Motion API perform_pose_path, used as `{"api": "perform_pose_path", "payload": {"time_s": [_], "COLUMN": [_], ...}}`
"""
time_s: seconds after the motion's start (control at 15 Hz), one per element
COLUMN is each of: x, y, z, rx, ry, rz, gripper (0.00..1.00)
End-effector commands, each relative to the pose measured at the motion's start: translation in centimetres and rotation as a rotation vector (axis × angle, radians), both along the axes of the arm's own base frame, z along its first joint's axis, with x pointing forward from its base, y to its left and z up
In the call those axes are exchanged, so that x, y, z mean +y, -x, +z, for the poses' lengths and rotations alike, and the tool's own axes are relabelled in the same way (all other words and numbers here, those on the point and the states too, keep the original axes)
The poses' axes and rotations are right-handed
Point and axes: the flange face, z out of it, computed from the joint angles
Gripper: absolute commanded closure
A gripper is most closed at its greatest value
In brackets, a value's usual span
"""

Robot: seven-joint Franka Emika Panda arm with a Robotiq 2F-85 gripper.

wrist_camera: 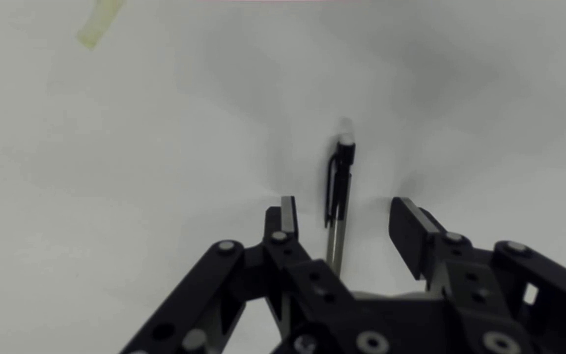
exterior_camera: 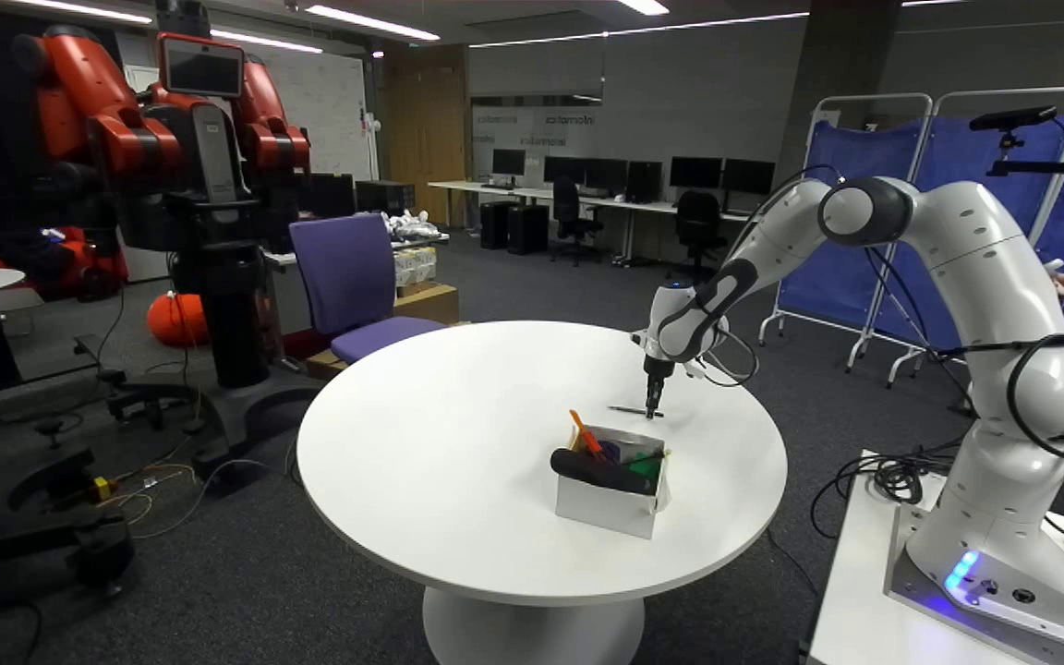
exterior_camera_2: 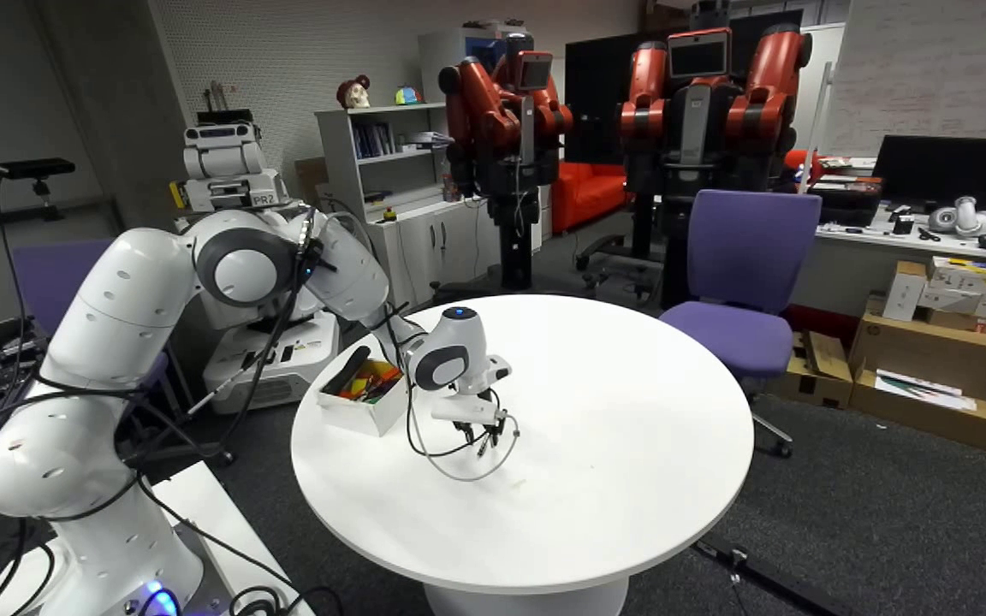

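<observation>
A slim pen with a black clip and top and a clear or silvery barrel (wrist_camera: 341, 196) lies on the white round table (exterior_camera: 440, 434). My gripper (wrist_camera: 344, 201) is open, with one finger on each side of the pen and a gap to both. The pen lies nearer the left finger in the wrist view, and its lower end is hidden behind the gripper. In an exterior view the gripper (exterior_camera: 652, 412) points down at the table beside the pen (exterior_camera: 627, 409). In an exterior view the gripper (exterior_camera_2: 486, 441) is partly covered by cables, and the pen is hard to make out.
A white box (exterior_camera: 604, 506) with a black case, an orange item and other stationery stands close to the gripper; it also shows in an exterior view (exterior_camera_2: 360, 417). A yellowish strip (wrist_camera: 100, 23) lies on the table. A purple chair (exterior_camera: 347, 277) stands at the table's edge.
</observation>
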Motion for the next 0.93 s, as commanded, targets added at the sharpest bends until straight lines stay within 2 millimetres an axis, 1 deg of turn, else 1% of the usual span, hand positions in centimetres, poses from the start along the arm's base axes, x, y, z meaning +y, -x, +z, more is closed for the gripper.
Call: {"api": "perform_pose_path", "payload": {"time_s": [0.0,0.07,0.4,0.6,0.87], "x": [-0.69,-0.67,-0.68,-0.81,-0.75], "y": [-0.44,-0.43,-0.47,-0.56,-0.70], "z": [0.33,0.29,0.17,0.00,-0.31], "rx": [0.026,0.031,0.049,0.054,0.069], "ry": [-0.003,-0.003,-0.002,-0.001,0.001], "rz": [0.023,0.023,0.023,0.022,0.022], "gripper": [0.44,0.46,0.44,0.45,0.45]}}
